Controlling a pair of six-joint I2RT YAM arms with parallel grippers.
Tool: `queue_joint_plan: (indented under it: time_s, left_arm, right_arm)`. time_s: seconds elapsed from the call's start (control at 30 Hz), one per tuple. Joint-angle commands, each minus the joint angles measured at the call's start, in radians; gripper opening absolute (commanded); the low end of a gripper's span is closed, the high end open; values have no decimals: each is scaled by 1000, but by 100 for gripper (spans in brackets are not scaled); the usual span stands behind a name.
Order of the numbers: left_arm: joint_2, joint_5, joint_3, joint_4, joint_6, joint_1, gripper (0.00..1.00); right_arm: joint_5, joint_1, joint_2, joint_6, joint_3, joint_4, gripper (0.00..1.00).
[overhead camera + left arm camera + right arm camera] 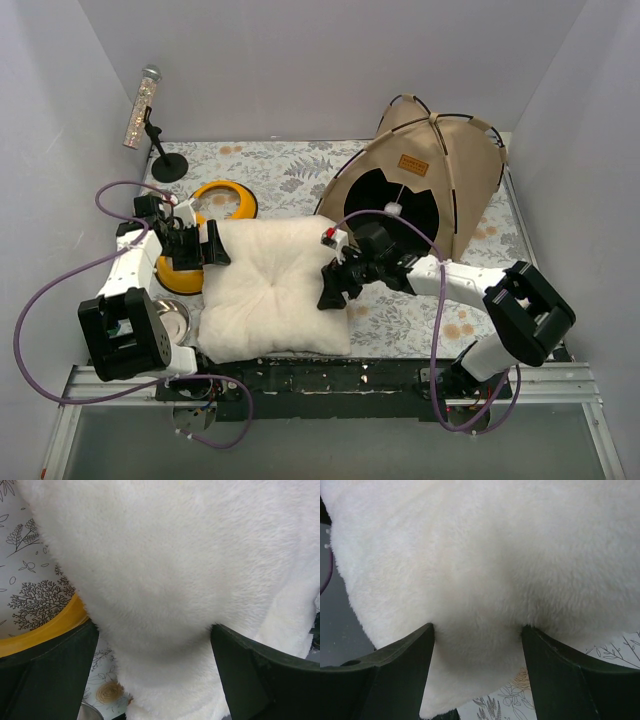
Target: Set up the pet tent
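The pet tent point(440, 170) stands upright at the back right, tan with black poles. Its arched dark doorway faces the cushion, and a white pom-pom point(395, 209) hangs in it. A fluffy cream cushion point(275, 285) lies flat in front of it. My left gripper point(207, 248) is at the cushion's left edge. Its jaws stand wide, and the cushion point(175, 555) bulges between the fingers point(250, 670). My right gripper point(335, 285) is at the cushion's right edge, open around a fold of the cushion point(485, 545); both fingers point(395, 675) press into the fur.
A yellow bowl stand point(222, 200) sits behind the left gripper, and a metal bowl point(172, 318) lies by the left arm's base. A glittery wand on a black stand point(150, 110) is at the back left. A floral mat point(400, 315) covers the table; white walls enclose it.
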Motion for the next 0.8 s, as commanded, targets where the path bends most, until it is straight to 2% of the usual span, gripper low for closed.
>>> queue_joint_plan:
  time_s: [0.0,0.13,0.27,0.33,0.57,0.6,0.67,0.73,0.77]
  left_arm:
    - [11,10,-9,21,19,-7,92]
    - [7,-89,32,-16,-12,-5,98]
    - [115,-59,133,-227,98,-7,98]
    - [144,-7,130,-298,166,-5,98]
    - [116,12,29,-328,278,-5,98]
    - [109,30,17,-322,276,-7,98]
    - [92,51,15,-294,292,-7,98]
    - [69,50,32,-256,283,-8,90]
    - [63,61,50,-248,281,-7,83]
  right_arm:
    - [22,-37,-30,8,107,-66,78]
    - [97,-88,-99,109,146,-215,82]
    - [136,-88,-65,224,190,-304,84]
    - [127,-79,-30,255,196,-283,86]
    - [186,-60,45,257,157,-182,86]
    - [179,-57,48,255,144,-154,85]
    - [166,-44,51,255,138,-119,76]
    - [157,-33,55,245,152,-114,65]
    - [147,-27,48,239,161,-114,58]
